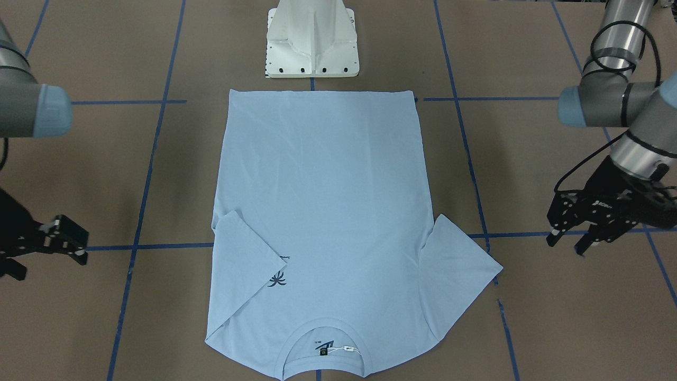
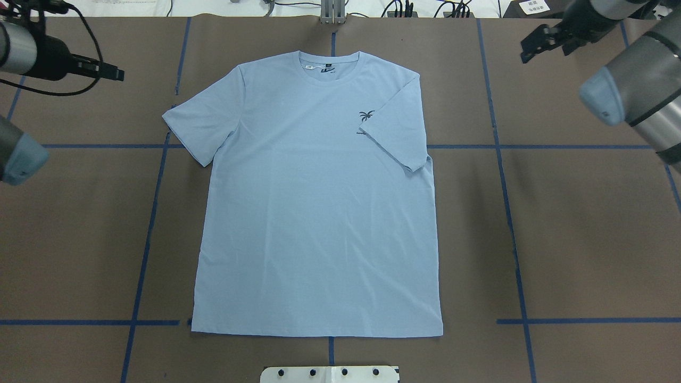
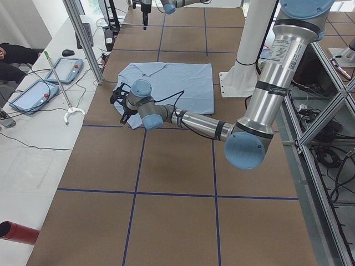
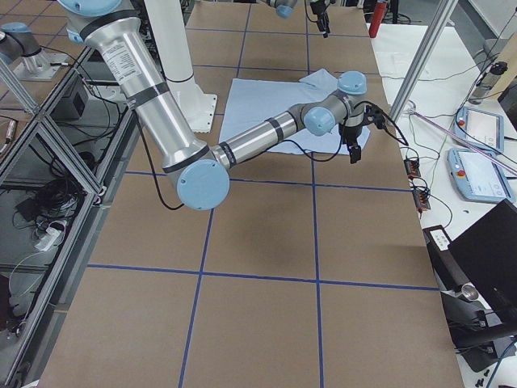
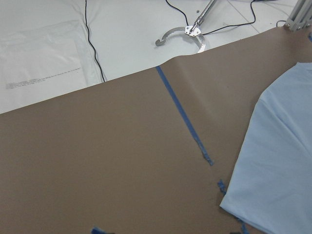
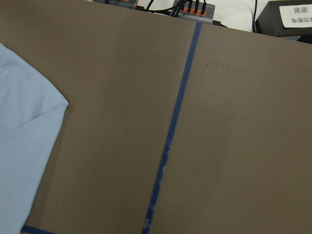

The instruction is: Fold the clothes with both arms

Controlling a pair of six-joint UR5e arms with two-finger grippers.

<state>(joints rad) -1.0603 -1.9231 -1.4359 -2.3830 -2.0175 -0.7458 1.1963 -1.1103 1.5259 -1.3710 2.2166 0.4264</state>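
Observation:
The light blue T-shirt (image 2: pixel 319 213) lies flat and face up on the brown table, its collar (image 2: pixel 329 58) at the far edge from the robot. The sleeve (image 2: pixel 396 138) on the robot's right is folded inward onto the chest and covers part of the palm-tree print (image 2: pixel 366 115). The other sleeve (image 2: pixel 199 119) lies spread out. My left gripper (image 1: pixel 566 246) hovers open beside that spread sleeve, well clear of the cloth. Off the opposite side of the shirt, my right gripper (image 1: pixel 71 241) is also open and holds nothing. Both wrist views show a shirt edge (image 5: pixel 278 161) and bare table.
The white pedestal base (image 1: pixel 312 42) stands just behind the shirt's hem. Blue tape lines (image 2: pixel 154 213) cross the table. Beyond the collar edge runs a white bench (image 3: pixel 33 127) with tablets and cables, and a person's sleeve (image 3: pixel 11 55) shows there.

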